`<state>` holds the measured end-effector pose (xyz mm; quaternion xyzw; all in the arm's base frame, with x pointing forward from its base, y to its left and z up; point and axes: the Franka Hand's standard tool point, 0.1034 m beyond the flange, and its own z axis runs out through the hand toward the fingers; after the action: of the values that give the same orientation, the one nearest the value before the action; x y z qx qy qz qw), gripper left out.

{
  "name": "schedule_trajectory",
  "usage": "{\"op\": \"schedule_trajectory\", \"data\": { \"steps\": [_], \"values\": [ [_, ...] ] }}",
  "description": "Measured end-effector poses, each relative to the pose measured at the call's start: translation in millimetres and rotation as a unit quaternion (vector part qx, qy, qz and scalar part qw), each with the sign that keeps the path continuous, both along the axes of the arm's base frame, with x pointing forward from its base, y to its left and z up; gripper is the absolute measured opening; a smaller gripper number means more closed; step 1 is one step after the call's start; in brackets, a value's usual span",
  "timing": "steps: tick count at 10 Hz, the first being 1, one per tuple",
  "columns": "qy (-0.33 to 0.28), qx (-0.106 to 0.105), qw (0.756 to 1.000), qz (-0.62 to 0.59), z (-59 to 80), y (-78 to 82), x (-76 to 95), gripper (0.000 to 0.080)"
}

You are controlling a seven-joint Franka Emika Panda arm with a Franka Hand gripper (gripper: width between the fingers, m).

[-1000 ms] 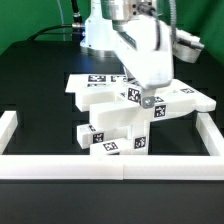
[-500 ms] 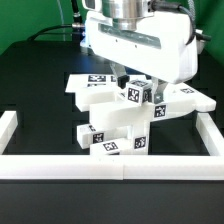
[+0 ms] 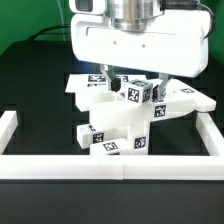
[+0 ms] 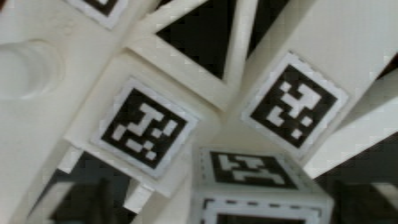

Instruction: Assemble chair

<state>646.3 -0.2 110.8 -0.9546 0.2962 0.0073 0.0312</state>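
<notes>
Around your work you have a long low white border rail (image 3: 110, 163) running across the near side of the black worktop (image 3: 35, 75), with short raised ends at the exterior view's left and right; it lies close in front of the parts and hides their lower edge. The big glossy white robot arm (image 3: 140, 40) fills the upper part of the exterior view and hides whatever lies behind it. The chair (image 3: 112, 118), a cluster of white blocky plastic parts bearing small black-and-white square tags, sits in the middle of the worktop: flat panels spread toward both sides at the back, and a stepped block with tagged faces stands in front of them. Your tool (image 3: 138, 88) hangs directly over the top of that cluster, its two dark fingers (image 3: 157, 85) reaching down on either side of a raised tagged block. Its jaws stand spread wide, and you cannot tell from either view whether the fingers touch the block. In the wrist view you look straight onto an X-braced frame (image 4: 214, 50) and three tags close below the camera.
</notes>
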Motion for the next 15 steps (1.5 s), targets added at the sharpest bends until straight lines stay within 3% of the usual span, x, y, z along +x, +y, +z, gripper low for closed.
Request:
{"op": "schedule_trajectory", "data": {
  "steps": [2, 5, 10, 15],
  "values": [
    [0.000, 0.000, 1.000, -0.001, 0.0, 0.0, 0.0, 0.0276],
    [0.001, 0.001, 1.000, -0.019, 0.0, 0.2, 0.0, 0.0279],
    [0.012, 0.005, 0.981, -0.195, 0.0, 2.5, 0.2, 0.0281],
    [0.015, 0.026, 0.922, -0.387, -0.8, 2.1, 2.8, 0.0281]
  ]
}}
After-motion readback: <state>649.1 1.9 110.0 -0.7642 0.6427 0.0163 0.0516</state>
